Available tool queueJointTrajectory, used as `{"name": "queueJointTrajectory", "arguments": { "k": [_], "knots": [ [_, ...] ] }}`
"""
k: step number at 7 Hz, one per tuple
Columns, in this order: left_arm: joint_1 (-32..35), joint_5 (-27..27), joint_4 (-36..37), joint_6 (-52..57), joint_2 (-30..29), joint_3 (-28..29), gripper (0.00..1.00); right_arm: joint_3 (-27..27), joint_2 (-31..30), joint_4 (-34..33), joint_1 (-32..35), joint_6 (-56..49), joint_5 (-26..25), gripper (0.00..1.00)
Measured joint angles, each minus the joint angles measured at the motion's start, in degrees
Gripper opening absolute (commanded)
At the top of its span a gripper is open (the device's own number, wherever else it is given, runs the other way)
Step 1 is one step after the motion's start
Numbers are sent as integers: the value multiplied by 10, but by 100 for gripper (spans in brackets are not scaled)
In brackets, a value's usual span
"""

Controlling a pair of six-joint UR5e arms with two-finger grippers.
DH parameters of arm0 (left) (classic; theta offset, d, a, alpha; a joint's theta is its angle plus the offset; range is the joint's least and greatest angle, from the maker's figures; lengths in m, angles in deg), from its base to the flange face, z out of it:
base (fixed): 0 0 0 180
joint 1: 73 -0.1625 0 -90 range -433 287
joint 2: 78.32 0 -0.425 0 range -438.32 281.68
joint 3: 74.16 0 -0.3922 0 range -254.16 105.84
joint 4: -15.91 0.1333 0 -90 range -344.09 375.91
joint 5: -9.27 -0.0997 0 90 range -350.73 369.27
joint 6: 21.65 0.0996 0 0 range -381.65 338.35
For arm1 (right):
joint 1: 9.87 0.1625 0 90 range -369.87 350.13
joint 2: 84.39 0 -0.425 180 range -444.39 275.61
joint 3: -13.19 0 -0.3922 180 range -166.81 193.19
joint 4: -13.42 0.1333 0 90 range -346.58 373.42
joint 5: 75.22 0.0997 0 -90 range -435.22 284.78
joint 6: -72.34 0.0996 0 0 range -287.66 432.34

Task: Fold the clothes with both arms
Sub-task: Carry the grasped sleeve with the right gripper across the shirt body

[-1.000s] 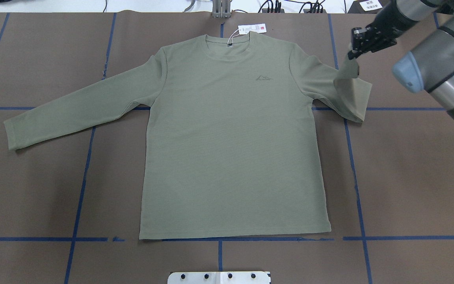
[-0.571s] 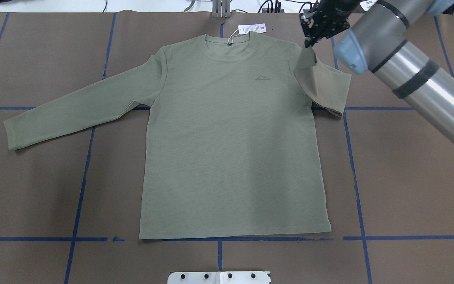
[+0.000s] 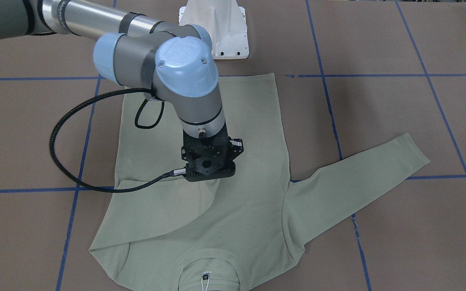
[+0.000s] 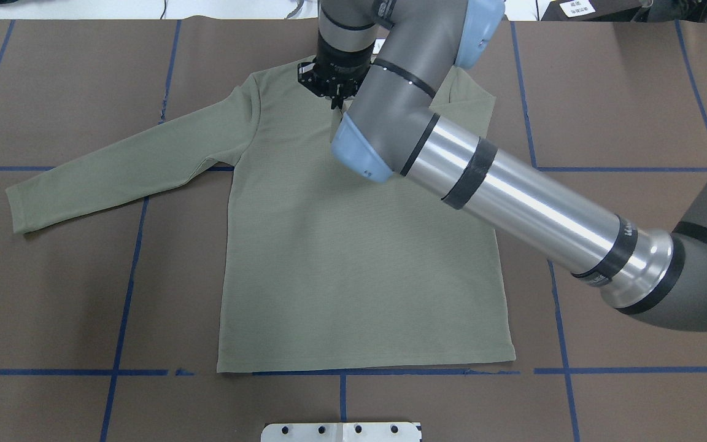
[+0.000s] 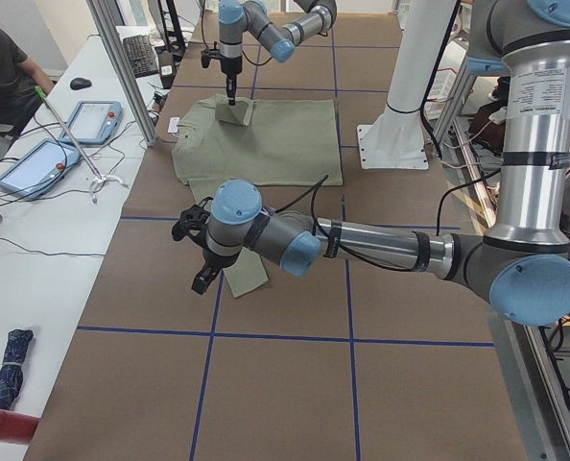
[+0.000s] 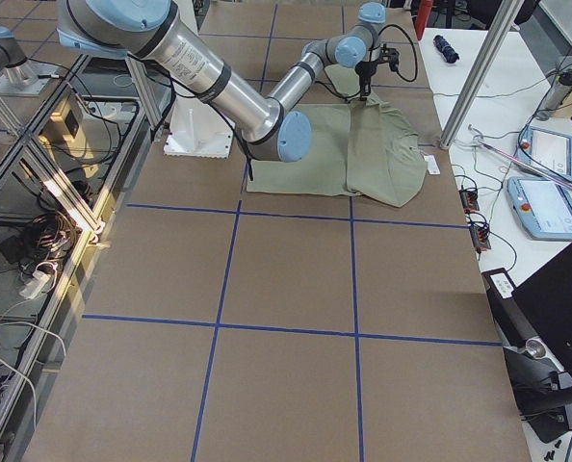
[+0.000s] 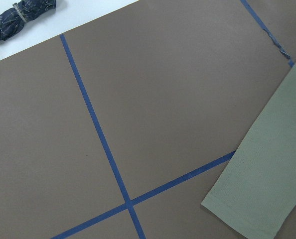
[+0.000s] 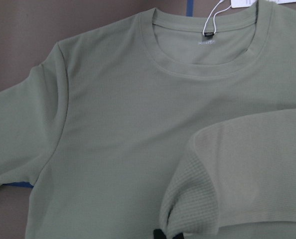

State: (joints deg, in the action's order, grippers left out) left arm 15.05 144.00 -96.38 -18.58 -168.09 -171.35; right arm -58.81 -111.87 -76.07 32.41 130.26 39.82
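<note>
The right arm point(image 4: 513, 196) is a thick shiny silver tube with dark grey bends and black bands around it. Each bend has a round light-blue cap point(image 3: 186, 70); this one shows a faint mark and two tiny screws. A black cable point(image 3: 55, 149) runs in a big loop to the black right gripper point(image 4: 334, 101). The left arm point(image 5: 381, 245) has the same colours, and its tall silver part has a white label point(image 5: 542, 88) with small dark writing
</note>
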Motion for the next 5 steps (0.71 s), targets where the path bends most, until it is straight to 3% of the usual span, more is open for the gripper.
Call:
{"name": "queueJointTrajectory", "arguments": {
  "k": [3, 5],
  "knots": [
    [0, 0, -1, 0, 2, -1, 99, 14, 12, 14, -59, 27, -87, 0],
    [0, 1, -2, 0, 3, -1, 99, 41, 16, 69, -72, 38, -114, 0]
  ]
}}
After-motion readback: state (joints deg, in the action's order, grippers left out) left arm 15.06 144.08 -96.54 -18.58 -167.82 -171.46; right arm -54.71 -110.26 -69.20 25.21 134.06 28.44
